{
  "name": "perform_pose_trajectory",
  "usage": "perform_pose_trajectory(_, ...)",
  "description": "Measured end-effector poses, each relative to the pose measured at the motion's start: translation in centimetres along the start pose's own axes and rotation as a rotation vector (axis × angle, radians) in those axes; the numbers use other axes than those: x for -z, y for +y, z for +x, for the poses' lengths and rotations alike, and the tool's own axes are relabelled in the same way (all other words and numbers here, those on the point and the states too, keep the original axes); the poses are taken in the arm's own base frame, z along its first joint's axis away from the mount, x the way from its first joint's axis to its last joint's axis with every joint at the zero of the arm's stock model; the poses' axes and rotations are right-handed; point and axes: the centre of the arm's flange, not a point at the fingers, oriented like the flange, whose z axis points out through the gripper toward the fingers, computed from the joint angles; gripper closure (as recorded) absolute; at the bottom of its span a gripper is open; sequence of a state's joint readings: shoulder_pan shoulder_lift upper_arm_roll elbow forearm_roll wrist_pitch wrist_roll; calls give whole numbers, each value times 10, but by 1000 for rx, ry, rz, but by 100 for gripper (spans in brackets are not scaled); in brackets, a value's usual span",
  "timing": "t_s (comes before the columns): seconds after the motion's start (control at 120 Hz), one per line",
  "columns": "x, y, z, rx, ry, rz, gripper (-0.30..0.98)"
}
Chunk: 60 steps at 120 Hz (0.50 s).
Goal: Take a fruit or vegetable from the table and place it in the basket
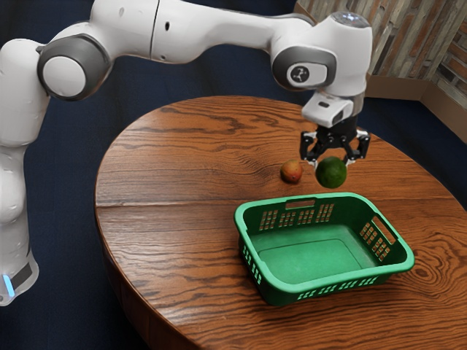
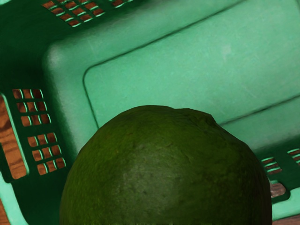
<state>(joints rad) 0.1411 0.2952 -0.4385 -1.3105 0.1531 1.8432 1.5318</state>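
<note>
My gripper [image 1: 333, 160] is raised above the table, its two fingers touching a round green fruit [image 1: 331, 173] from both sides. In the exterior view the fruit appears just beyond the far rim of the green basket [image 1: 319, 285]. The wrist view has the green fruit [image 2: 164, 168] large at its lower edge, with the floor of the basket [image 2: 187, 70] below and behind it. A red-orange fruit [image 1: 291, 172] rests on the table outside the basket.
The round wooden table [image 1: 168, 219] carries the basket, whose raised walls have slotted sides and handle openings. Brick-like wall panels [image 1: 408, 36] stand beyond the table.
</note>
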Motion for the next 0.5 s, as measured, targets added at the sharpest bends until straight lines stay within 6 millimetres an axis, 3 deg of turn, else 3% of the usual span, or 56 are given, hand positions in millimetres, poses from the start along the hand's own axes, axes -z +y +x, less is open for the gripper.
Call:
perform_pose_trajectory(0.233, 4, -3, 23, -21, 20, 27, 43)
perform_pose_trajectory(0.442, 5, -4, 29, -21, 26, 41, 42)
perform_pose_trajectory(0.5, 2, -3, 30, -29, 17, 34, 27)
